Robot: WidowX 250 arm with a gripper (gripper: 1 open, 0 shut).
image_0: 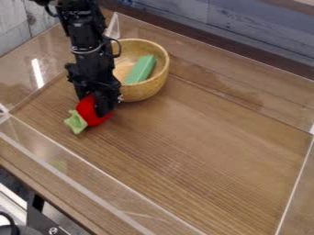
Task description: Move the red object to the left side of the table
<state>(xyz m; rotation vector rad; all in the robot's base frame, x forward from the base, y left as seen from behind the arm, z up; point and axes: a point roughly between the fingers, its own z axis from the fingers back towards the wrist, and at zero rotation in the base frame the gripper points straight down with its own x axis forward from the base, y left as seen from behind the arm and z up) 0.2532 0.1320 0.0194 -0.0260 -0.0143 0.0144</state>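
Observation:
The red object (91, 111), a small toy fruit with a light green leafy stem, is low over the brown table (208, 147) at its left part. My gripper (95, 103) points straight down and is shut on the red object, its black fingers clamping the top of the fruit. The green stem sticks out to the lower left, at or just above the wood; I cannot tell if it touches.
A wooden bowl (149, 83) with a green piece (143, 67) inside stands just behind and right of the gripper. Low clear acrylic walls (73, 174) edge the tabletop; the front-left wall runs close below the fruit.

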